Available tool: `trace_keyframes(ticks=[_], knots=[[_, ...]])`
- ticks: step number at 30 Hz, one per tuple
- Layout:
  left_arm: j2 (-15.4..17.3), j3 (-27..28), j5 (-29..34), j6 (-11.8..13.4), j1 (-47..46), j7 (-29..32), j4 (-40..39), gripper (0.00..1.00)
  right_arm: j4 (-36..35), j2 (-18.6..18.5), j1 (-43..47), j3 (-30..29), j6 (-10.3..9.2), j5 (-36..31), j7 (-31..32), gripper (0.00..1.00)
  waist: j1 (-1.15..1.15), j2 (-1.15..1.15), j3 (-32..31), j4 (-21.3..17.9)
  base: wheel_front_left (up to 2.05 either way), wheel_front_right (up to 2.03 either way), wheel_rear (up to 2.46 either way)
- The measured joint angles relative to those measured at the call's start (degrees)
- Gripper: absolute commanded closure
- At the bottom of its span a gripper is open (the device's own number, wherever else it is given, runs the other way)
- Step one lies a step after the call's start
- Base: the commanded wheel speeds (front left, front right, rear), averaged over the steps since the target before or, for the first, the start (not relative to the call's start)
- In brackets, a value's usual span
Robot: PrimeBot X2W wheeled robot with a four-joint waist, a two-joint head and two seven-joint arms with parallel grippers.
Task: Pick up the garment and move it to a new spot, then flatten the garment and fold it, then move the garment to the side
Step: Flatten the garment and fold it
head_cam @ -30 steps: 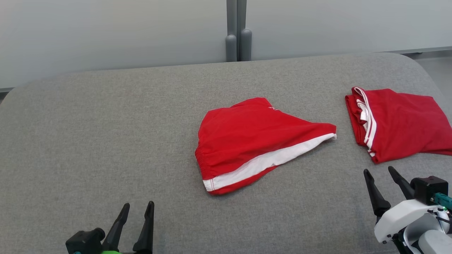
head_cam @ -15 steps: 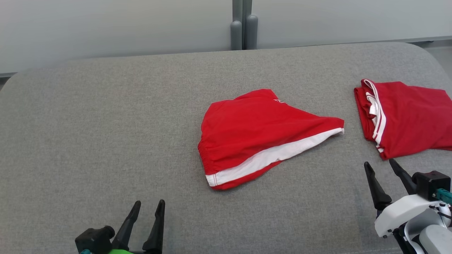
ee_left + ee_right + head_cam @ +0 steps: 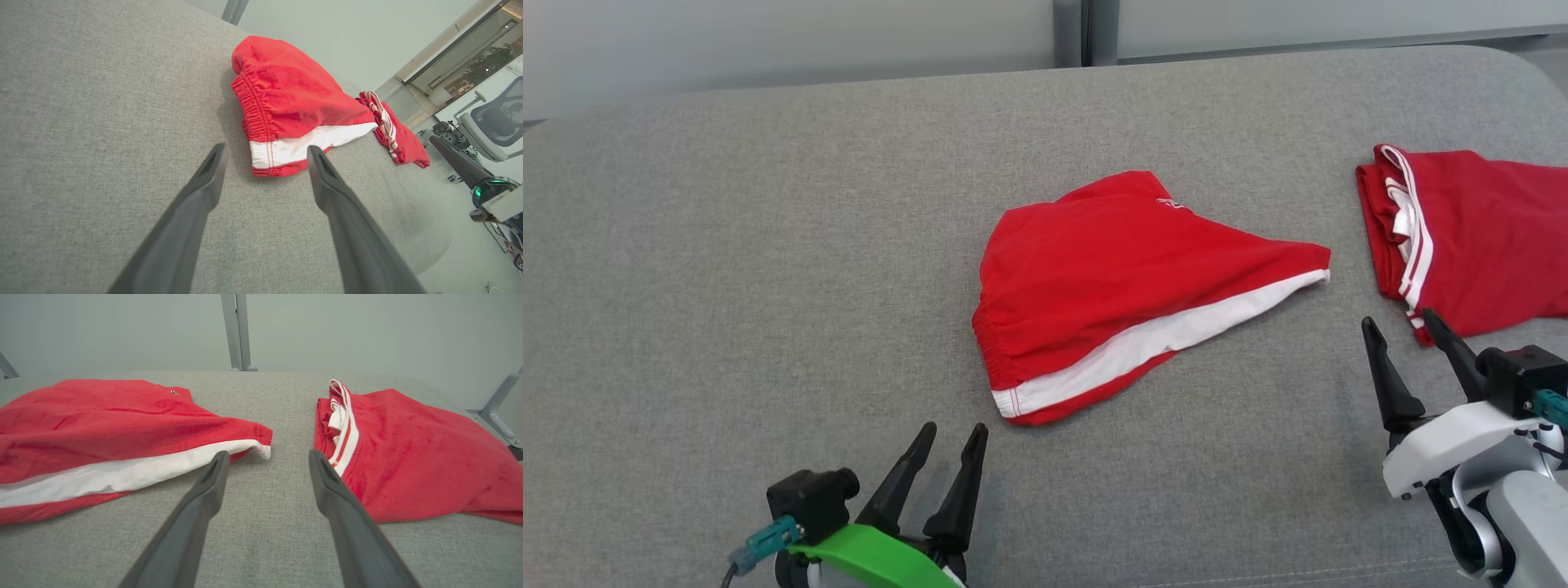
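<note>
Table: grey cloth top, wide.
Shorts: red, white band; centre of table, loosely doubled, waistband at left.
Second garment: red, folded, far right, apart from shorts.
Left gripper: jaws apart, empty, near edge, short of waistband corner.
Right gripper: jaws apart, empty, near gap between garments.
Risk: right gripper snagging second garment; single-layer pinch bunching shorts.

Grey fabric surface carries red shorts centrally and a folded red garment rightward.

Red garment, white side stripe, elastic waistband, loosely folded flat, mid grey pad.
</note>
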Motion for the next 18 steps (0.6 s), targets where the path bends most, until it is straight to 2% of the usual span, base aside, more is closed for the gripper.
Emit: trace_keyframes(ticks=[9,18], knots=[[-0.4,-1.3,-0.7,-0.2,-4.3,3.5,3.3,0.0,0.3,0.7,-2.1,0.9,-0.03,-0.9,0.0,0.0,0.0,0.0,2.3,-2.7,0.0,0.0,0.0],[-0.5,-1.6,-0.8,-0.2,-7.4,4.5,7.5,0.0,1.3,1.0,-2.7,0.8,-0.03,-1.0,0.0,0.0,0.0,0.0,3.4,-5.6,0.0,0.0,0.0]])
